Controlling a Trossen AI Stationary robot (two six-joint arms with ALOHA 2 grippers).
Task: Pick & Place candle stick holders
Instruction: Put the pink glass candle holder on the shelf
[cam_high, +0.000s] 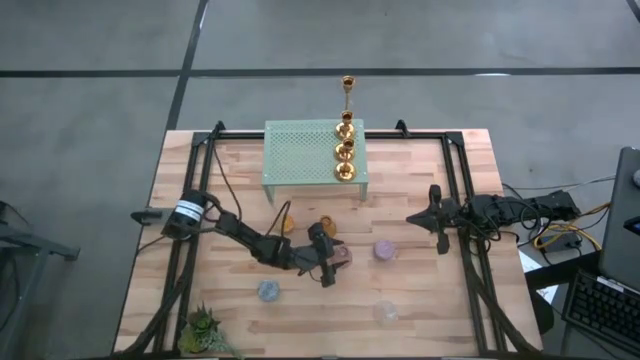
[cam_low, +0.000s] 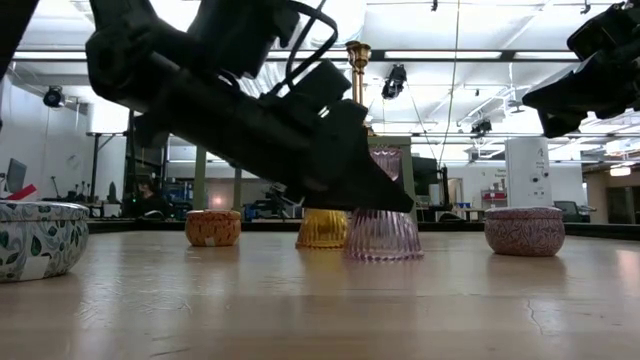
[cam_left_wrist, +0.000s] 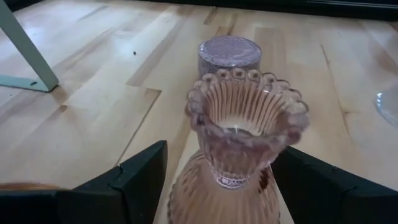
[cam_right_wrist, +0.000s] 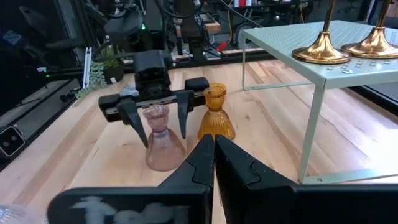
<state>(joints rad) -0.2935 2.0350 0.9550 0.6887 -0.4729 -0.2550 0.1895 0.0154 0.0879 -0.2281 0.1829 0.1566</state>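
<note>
Down near the middle of the table, a little toward its front edge, stands the pink candle stick holder (cam_left_wrist: 239, 155) — ribbed glass, flared base, narrow neck and a scalloped, beaded rim. The left gripper (cam_high: 328, 262) straddles its neck, dark fingers (cam_left_wrist: 134, 180) spread on either side with a gap showing between them and the glass, so it is open around the holder rather than clamped. Just behind it sits the amber holder (cam_right_wrist: 216, 115), the same ribbed, waisted shape, and an orange squat one (cam_low: 213, 227) stands beyond. A purple round holder (cam_high: 383, 249) with a speckled flat top stands near, toward the right edge; a blue one (cam_high: 268, 290) and a clear glass one (cam_high: 385, 312) lie closer to the front edge. Shiny gold candlesticks (cam_high: 345, 150) with round bases line the right side of the mint-green perforated metal stand (cam_high: 300, 155) at the back edge. The right gripper (cam_high: 432, 214) hangs by the right edge, its fingers pressed together — empty
</note>
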